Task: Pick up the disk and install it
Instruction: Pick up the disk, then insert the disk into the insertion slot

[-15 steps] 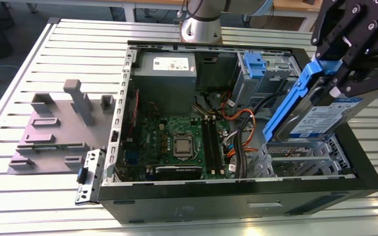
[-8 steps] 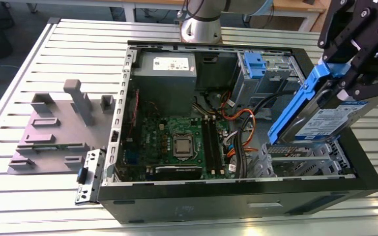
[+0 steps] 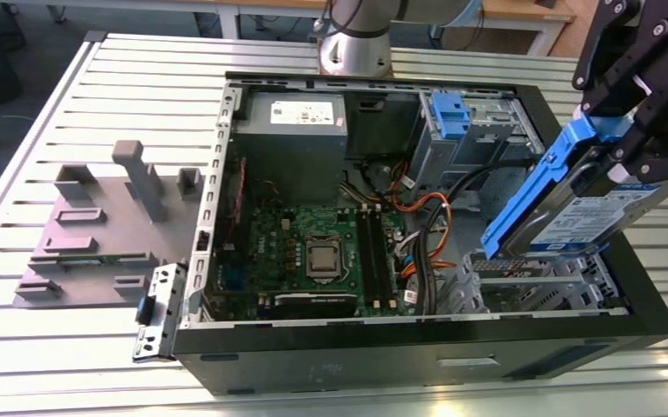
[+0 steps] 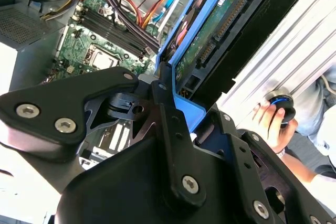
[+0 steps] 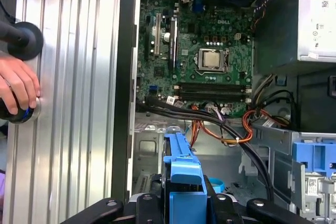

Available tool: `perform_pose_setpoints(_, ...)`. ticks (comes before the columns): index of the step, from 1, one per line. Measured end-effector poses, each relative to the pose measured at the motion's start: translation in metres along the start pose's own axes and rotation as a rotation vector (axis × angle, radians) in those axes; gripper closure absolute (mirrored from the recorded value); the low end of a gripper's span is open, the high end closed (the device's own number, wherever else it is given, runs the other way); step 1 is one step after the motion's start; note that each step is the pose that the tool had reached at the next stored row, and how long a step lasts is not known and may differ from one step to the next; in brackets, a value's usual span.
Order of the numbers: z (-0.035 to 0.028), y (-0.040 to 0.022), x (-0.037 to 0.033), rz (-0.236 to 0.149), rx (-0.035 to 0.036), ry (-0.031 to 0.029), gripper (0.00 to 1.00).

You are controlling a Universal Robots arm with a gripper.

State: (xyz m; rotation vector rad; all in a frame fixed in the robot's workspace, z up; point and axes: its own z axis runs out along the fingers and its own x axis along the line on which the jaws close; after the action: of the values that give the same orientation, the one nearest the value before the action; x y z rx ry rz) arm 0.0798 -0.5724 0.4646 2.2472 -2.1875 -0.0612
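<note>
Holding the disk (image 3: 577,204) clear of the tabletop (image 3: 56,113), my tool (image 3: 629,143) is clamped on its upper end, gripping the blue frame and metal body. The disk hangs tilted, low end toward the open computer case (image 3: 426,334), over the bare metal bay (image 3: 531,282) in the corner at the exterior view's right. I cannot tell whether it touches the bay. Its white-and-blue label (image 3: 583,221) faces outward, the print too small for me to read.

Inside the case I see a green motherboard (image 3: 310,248), orange and black cables (image 3: 420,213), a grey power box (image 3: 293,143) with a white sticker (image 3: 305,111), and a blue clip (image 3: 450,115) in the upper cage.

The ribbed tabletop leaves wide room around the case, with a grey fixture block (image 3: 102,234) at the exterior view's left. In the first wrist view a person's hand (image 5: 18,85) rests by a black knob (image 5: 23,40), across the ribbed tabletop from the case wall.
</note>
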Motion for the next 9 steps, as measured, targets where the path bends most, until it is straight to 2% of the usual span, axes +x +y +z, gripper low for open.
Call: perform_pose_setpoints(9, -0.0001, -0.0021, 0.0001, 0.0, -0.0001, 0.0002, 0.63)
